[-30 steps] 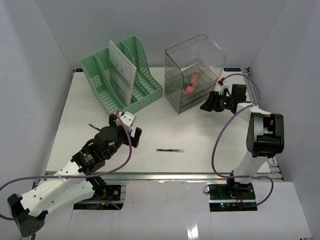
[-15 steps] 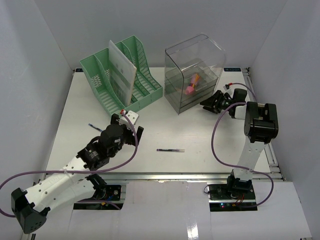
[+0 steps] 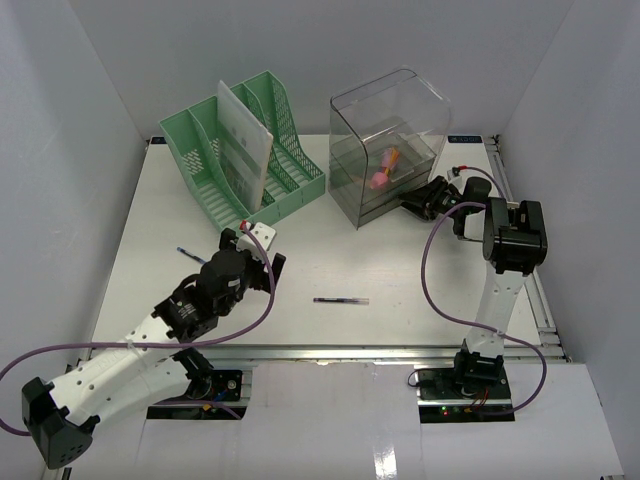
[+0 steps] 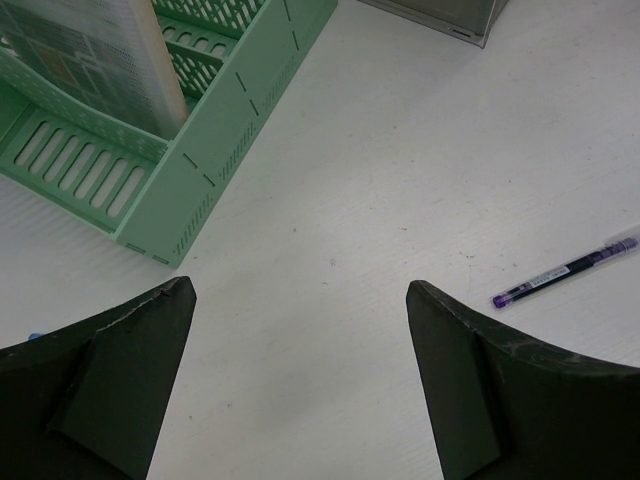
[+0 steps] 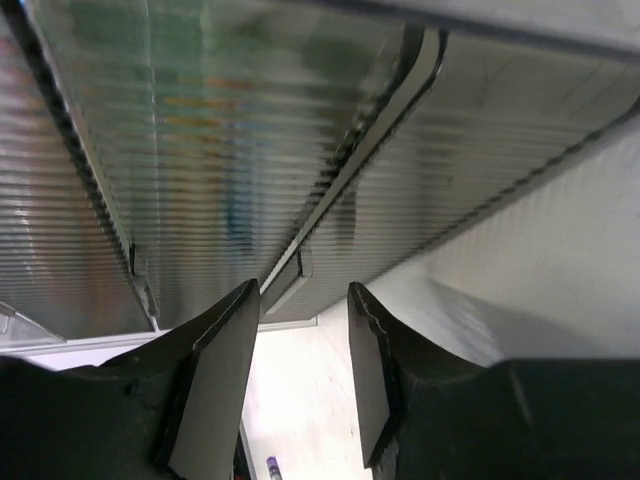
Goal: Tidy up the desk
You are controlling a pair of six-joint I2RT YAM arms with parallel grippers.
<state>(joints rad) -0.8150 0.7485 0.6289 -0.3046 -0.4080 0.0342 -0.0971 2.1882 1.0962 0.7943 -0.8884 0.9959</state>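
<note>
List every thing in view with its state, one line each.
left gripper: wide open, empty, above the desk.
right gripper: jaws narrowly apart, nothing between them, at the drawer box front.
drawer box: upright, pink item inside.
file rack: upright, booklet standing in a slot.
pen: lying loose on the desk, untouched.

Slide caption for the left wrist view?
Open left gripper over the desk, green file rack ahead, purple pen lying nearby.
</note>
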